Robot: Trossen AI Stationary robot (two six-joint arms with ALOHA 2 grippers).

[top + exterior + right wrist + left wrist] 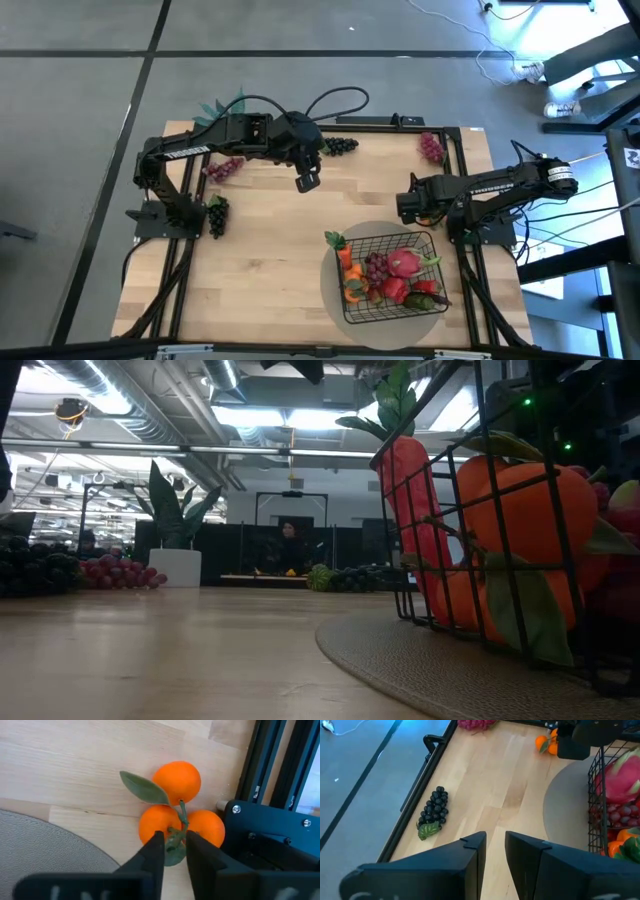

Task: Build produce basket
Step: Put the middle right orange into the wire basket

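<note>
Pale butcher-block wooden tabletop (270, 260) centre frame in high view, edged by a black metal frame rail (180, 290). Round grey woven mat (420, 660) lower right in low view, lying flat on the wood. White-potted blue-green leafy plant (172, 525) left of centre at the far table edge. Grey concrete floor (80, 120) all around; white cables (500, 60) upper right. Seated person (288, 545) mid-background, blurred.

Grey concrete floor (80, 120) surrounds the wooden table (270, 260). Beyond it, ceiling strip lights (270, 415) glow over ductwork, a white-potted plant (175, 510) stands left, and a person (288, 545) sits far back.
</note>
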